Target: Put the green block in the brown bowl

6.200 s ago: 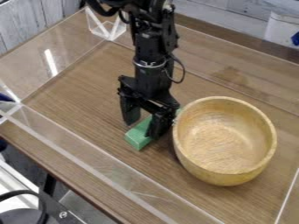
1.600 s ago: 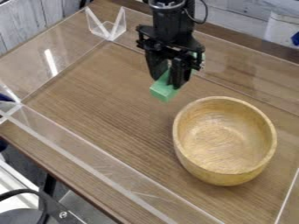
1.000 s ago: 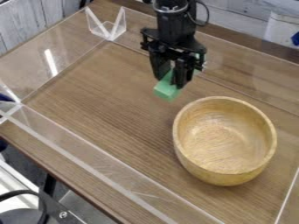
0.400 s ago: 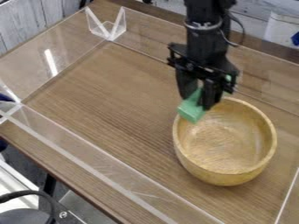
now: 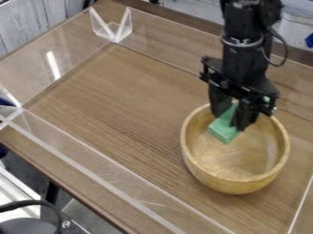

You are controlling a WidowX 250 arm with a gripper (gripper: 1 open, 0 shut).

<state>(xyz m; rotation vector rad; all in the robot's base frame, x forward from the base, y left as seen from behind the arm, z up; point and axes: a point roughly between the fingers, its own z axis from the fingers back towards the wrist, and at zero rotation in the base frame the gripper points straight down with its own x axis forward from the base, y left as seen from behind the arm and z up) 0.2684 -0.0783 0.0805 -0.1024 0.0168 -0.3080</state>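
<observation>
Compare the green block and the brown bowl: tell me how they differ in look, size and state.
The green block is bright green and boxy; the brown bowl is round, tan wood with visible grain. The block is far smaller than the bowl. The block hangs in the gripper over the bowl; the bowl rests on the table.

A single fixed view is provided. The camera sits above and in front of the wooden surface [image 5: 98, 101], looking obliquely down at medium range. The surface runs diagonally from upper left to lower right of the frame. The arm [image 5: 248, 37] enters from the upper right edge.
</observation>
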